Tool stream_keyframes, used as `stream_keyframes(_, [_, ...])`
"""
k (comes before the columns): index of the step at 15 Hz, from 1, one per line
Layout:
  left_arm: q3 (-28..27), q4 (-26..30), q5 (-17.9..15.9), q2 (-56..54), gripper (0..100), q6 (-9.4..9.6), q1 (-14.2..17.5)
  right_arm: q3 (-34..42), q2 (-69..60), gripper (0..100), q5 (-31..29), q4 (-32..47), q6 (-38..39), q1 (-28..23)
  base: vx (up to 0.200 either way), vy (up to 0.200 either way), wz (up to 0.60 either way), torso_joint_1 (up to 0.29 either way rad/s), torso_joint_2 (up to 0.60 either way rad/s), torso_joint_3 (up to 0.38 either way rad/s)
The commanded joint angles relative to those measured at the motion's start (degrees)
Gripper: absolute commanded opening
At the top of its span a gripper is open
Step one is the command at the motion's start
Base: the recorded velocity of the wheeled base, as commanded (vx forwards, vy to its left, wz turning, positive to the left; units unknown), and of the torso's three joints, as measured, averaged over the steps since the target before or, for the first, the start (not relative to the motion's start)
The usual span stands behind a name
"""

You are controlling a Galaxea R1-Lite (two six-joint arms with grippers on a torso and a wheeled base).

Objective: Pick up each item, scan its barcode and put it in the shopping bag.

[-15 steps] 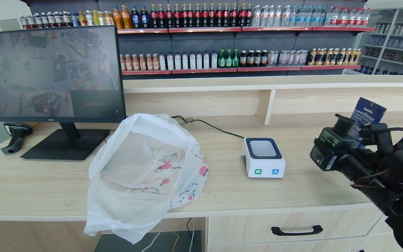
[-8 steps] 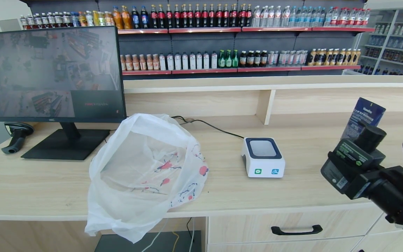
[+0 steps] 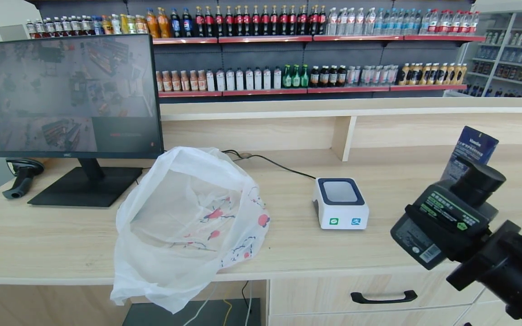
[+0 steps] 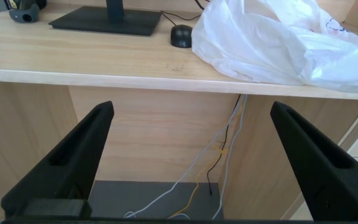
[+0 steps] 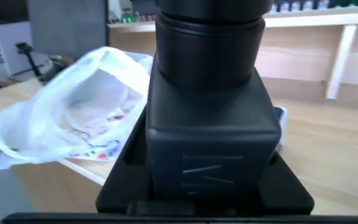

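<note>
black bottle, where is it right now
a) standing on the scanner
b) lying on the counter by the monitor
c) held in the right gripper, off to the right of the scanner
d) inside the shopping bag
C: the black bottle is clamped in the right gripper, raised off the counter on the robot's right of the scanner, away from the shopping bag.
</note>
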Motion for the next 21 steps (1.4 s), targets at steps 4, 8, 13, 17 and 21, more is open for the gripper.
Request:
stream_keyframes(4, [0.00, -0.01, 0.01, -0.02, 100, -0.01, 0.00, -23.59, 6.76, 0, 5.19, -0.12, 13.27, 14.44, 0.000, 0.000, 0.00, 0.000, 0.00, 0.000])
stream_keyframes(8, [0.00, -0.01, 0.01, -0.02, 100, -0.01, 0.00, -27.20, 7.28, 0, 12.83, -0.12, 21.79, 15.40, 0.000, 0.000, 0.00, 0.000, 0.00, 0.000])
stream_keyframes(13, [0.00, -0.01, 0.01, -0.02, 100, -0.01, 0.00, -26.85, 5.97, 0, 21.53, -0.12, 27.42, 15.58, 0.000, 0.000, 0.00, 0.000, 0.00, 0.000])
stream_keyframes(17, [0.00, -0.01, 0.01, -0.02, 100, -0.01, 0.00, -27.11, 7.72, 0, 23.20, -0.12, 30.58, 19.36, 0.000, 0.000, 0.00, 0.000, 0.00, 0.000])
stream_keyframes(21, [0.00, -0.01, 0.01, -0.02, 100, -0.01, 0.00, -28.16, 8.51, 0, 23.29, -0.12, 31.55, 20.41, 0.000, 0.000, 0.00, 0.000, 0.00, 0.000])
